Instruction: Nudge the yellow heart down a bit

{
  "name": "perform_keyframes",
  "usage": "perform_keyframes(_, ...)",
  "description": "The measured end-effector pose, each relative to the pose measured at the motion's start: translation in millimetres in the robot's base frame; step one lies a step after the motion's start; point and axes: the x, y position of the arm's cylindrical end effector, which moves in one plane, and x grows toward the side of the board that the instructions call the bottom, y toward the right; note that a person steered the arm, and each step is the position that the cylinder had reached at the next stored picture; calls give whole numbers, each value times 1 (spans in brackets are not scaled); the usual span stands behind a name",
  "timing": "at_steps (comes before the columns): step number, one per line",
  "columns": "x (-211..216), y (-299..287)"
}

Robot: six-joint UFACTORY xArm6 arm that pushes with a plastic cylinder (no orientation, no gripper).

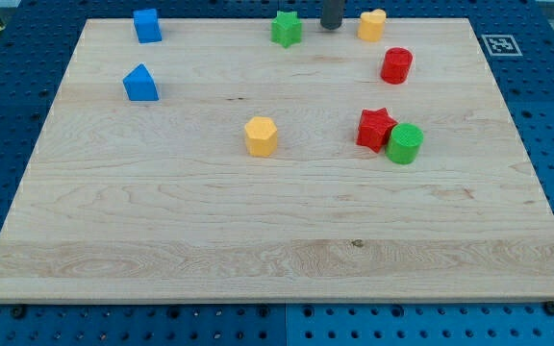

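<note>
So far the small yellow heart-shaped block (371, 25) sits at the very top edge of the pale wooden board (277, 240), toward the view's right, and nothing suggests it has been nudged down yet. My tip (332, 27) stands just beside it at its nine o'clock, apart from it by a narrow gap, so contact is not made. I carry no claw, only a dark rod, so there is nothing to spread or pinch. To push the heart toward six o'clock, I judge the tip must first get to its twelve o'clock side, where little board remains.

Around it: a green star-shaped block (287, 28) lies at the tip's nine o'clock; a red cylinder (396, 65) sits at the heart's five o'clock, near its likely path. Farther down lie a red star (375, 128) touching a green cylinder (404, 143), a yellow hexagonal block (261, 135), and two blue blocks (147, 25) (140, 84) at the view's left.
</note>
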Motion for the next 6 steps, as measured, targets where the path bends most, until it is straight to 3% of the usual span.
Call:
perform_keyframes(5,4,72)
perform_keyframes(6,5,47)
